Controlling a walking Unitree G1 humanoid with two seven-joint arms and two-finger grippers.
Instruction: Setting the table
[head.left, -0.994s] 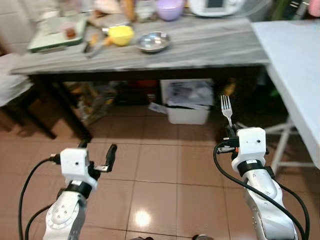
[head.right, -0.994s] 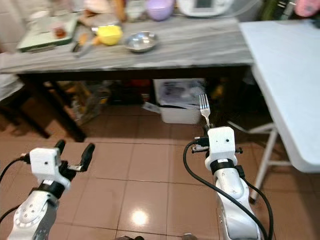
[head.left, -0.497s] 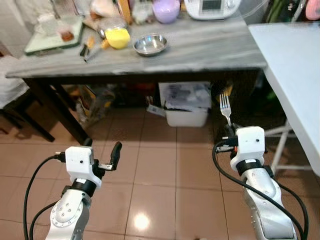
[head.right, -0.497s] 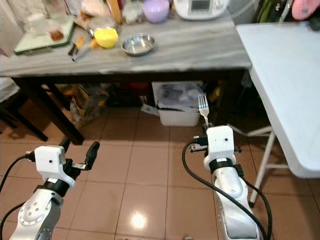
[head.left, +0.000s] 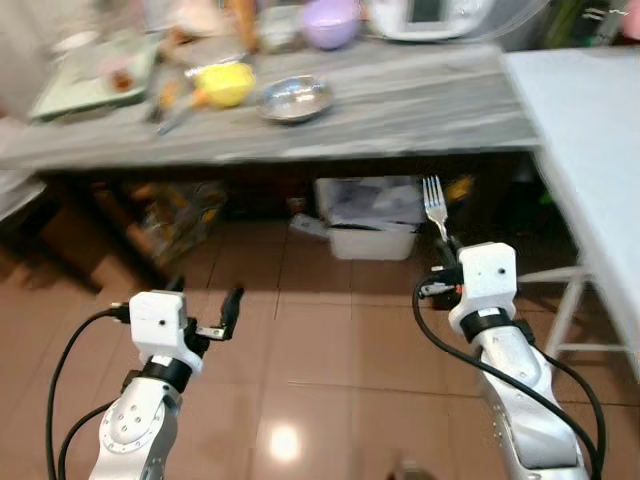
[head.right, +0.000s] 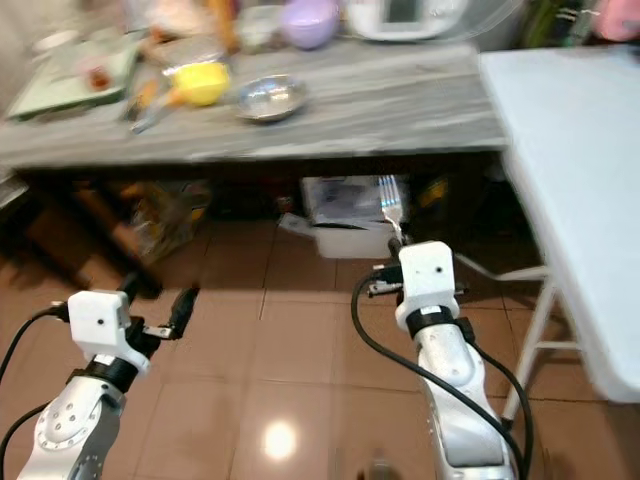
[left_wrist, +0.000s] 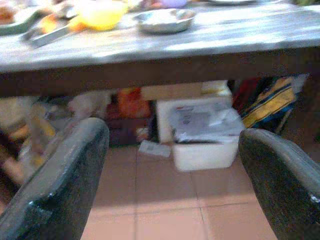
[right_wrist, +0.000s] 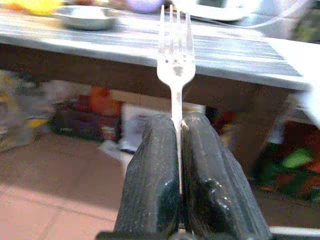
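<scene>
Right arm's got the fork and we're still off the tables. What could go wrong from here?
1. The right gripper grips the fork along its handle; the tines reach out ahead of the jaws, so a bump could twist it loose.
2. The grey table edge and white table corner are close ahead; the forward-pointing fork could strike either.
3. The views are blurred, so aim may be off.

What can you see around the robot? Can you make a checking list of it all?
Surface: grey wooden table ahead; white table on the robot's right.
Job's things: fork, held level, tines forward.
Clutter: steel bowl, yellow bowl, purple bowl, green tray.
Grippers: right gripper shut on the fork; left gripper open, empty.
Cables: black cable looping along each arm.
Surroundings: tiled floor, white box under the table.
</scene>
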